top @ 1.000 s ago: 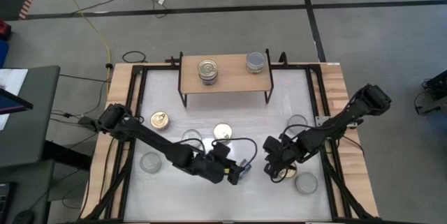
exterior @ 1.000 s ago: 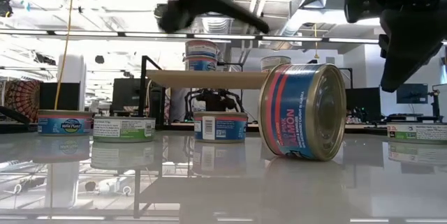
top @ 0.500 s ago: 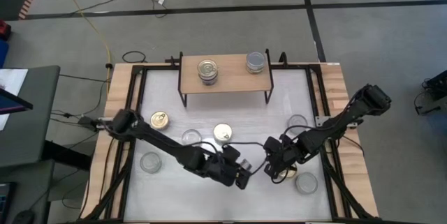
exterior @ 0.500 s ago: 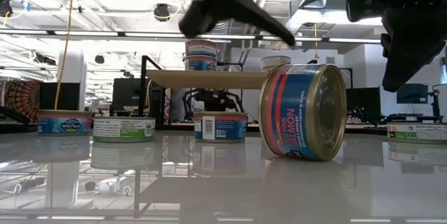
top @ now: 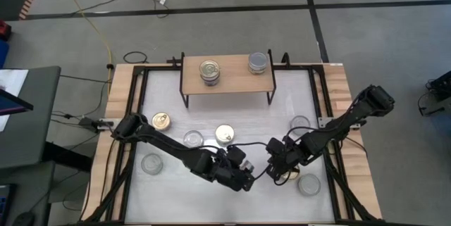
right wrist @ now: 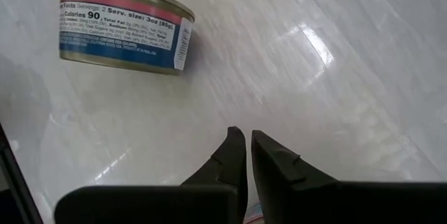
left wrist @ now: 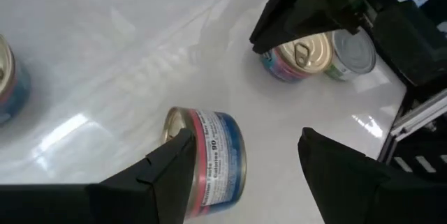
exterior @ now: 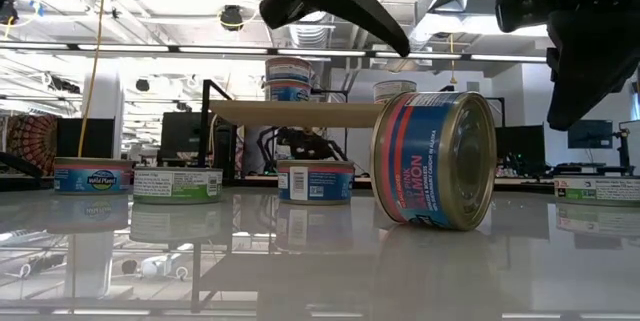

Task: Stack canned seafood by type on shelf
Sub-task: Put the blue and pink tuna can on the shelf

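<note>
We see the shelf [top: 227, 84] standing at the far side of the white table [top: 282, 113], carrying a stack of 2 cans [top: 209, 70] toward its left and a single silver-lidded can [top: 258, 61] toward its right. The other tins lie loose on the tabletop: a gold-lidded can [top: 161, 120] at the left, another gold-lidded can [top: 224, 134] near the middle, and silver-lidded ones at the left front [top: 151, 162] and right front [top: 309, 184]. In the low view, a blue-and-red can [exterior: 436, 159] lies tipped on its side on the table, its gold lid facing right. Our left gripper [top: 243, 173] hangs over the front middle of the table, and in its wrist view the tipped can [left wrist: 207, 152] lies below its fingers [left wrist: 157, 175], which stand spread apart with nothing between them. Our right gripper [top: 273, 167] sits just to the right of it, above the table, with its fingers [right wrist: 230, 158] drawn almost together and holding nothing; its wrist view shows the tipped can [right wrist: 126, 25] lying apart from the fingertips. In the left wrist view, 2 upright tins, 1 gold-lidded [left wrist: 297, 56] and 1 silver-lidded [left wrist: 350, 53], stand touching each other partly behind the right arm.
</note>
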Available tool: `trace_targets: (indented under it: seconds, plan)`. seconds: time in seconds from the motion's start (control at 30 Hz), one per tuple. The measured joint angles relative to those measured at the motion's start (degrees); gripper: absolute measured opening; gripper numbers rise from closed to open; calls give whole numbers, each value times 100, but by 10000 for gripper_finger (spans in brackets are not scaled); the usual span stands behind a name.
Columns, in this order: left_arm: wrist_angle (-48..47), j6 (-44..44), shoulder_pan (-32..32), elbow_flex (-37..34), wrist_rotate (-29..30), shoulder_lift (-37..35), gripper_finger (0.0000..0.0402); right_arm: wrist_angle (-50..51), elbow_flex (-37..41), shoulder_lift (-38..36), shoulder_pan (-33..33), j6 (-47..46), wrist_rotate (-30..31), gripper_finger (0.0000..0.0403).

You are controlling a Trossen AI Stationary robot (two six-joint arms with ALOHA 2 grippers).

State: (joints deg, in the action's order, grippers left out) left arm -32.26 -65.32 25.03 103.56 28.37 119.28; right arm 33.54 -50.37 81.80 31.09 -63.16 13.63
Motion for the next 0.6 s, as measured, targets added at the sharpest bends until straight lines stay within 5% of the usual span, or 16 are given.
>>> trace_targets:
  seconds: [0.6]
  plan:
    - [36, -151, -10, -56, -340, 77, 265, -81, 0, 0, 0, -96, 0, 53]
